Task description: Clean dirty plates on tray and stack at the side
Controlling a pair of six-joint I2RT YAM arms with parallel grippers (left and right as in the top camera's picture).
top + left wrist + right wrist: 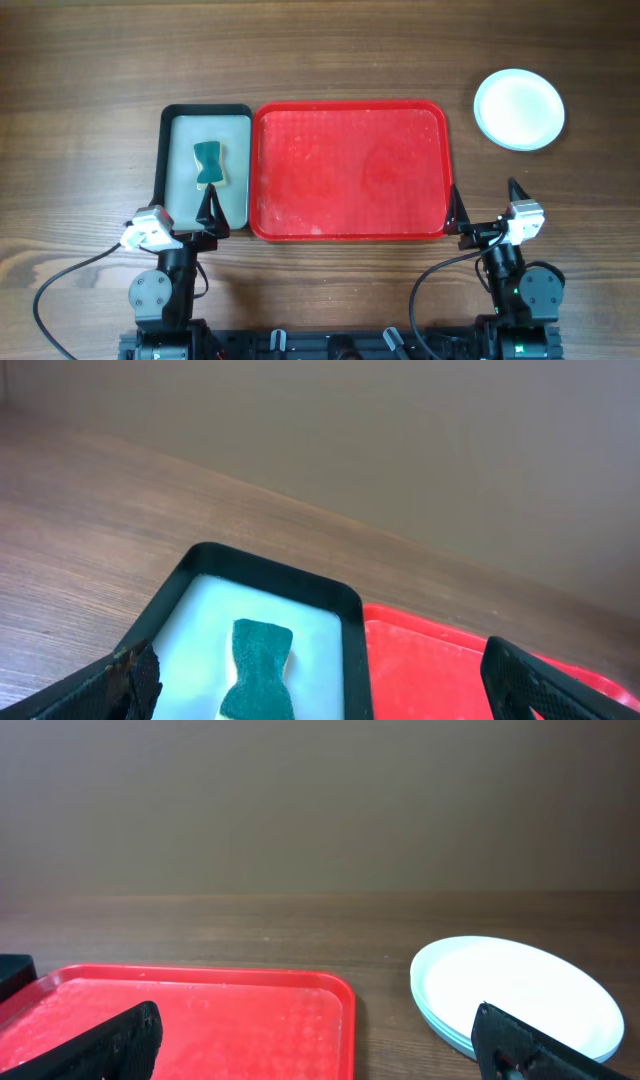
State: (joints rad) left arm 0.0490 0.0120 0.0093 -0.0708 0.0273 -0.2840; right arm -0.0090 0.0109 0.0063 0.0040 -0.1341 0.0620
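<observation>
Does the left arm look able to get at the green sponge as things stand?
Probably yes: the sponge lies uncovered in the small black tray, directly ahead of the open left gripper, with nothing between them.

Black-rimmed tray (180,140): pale grey inside, lying flat on the table.
Sponge (209,163): green, waisted, inside the black-rimmed tray, near its middle.
Table (80,120): brown wood grain, beneath the black-rimmed tray.

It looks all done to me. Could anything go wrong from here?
The plates are stacked on bare table ahead of the open right gripper; a careless forward move could knock them. The open left gripper sits at the near edge of the sponge tray and might nudge it.
</observation>
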